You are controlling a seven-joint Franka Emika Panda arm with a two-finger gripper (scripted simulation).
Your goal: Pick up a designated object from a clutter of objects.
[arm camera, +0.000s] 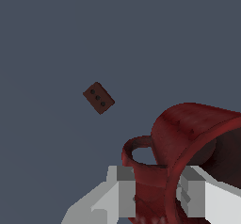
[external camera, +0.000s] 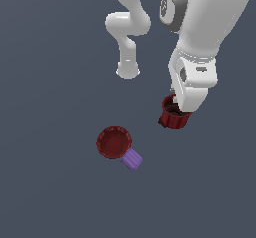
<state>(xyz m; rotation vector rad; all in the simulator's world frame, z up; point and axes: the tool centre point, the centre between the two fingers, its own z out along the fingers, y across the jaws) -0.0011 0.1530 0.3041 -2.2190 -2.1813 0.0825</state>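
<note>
Taken from the exterior view's left, open grey floor is seen first, then the wide red bowl [external camera: 114,142] with a small purple object against its lower right. The two sit well apart from everything else. Farther toward the exterior view's right, the small dark red cup [external camera: 174,116] is found directly under the gripper [external camera: 181,109], partly hidden by the white hand.

The deciding relation is shown best in the wrist view: the cup [arm camera: 188,148] is lodged between the two white fingers [arm camera: 120,190], with its wall, by the handle loop, pinched between them. The jaws are drawn narrow and closed on the cup. The cup is tilted, its dark mouth still facing mostly upward, so its long axis is judged to lie roughly in line with the hand rather than across it. Whether the cup has cleared the floor cannot be told for certain; it appears to hang just above it.

The tiny dark brown block [arm camera: 99,98] is seen lying flat on the floor, well apart from the cup, and is not visible in the exterior view.

Room for lifting is judged ample: nothing is stacked overhead, no edge is in view, and the bowl and the block are well clear. The tilted hold is judged the one risk, as the cup could swing or slip
</note>
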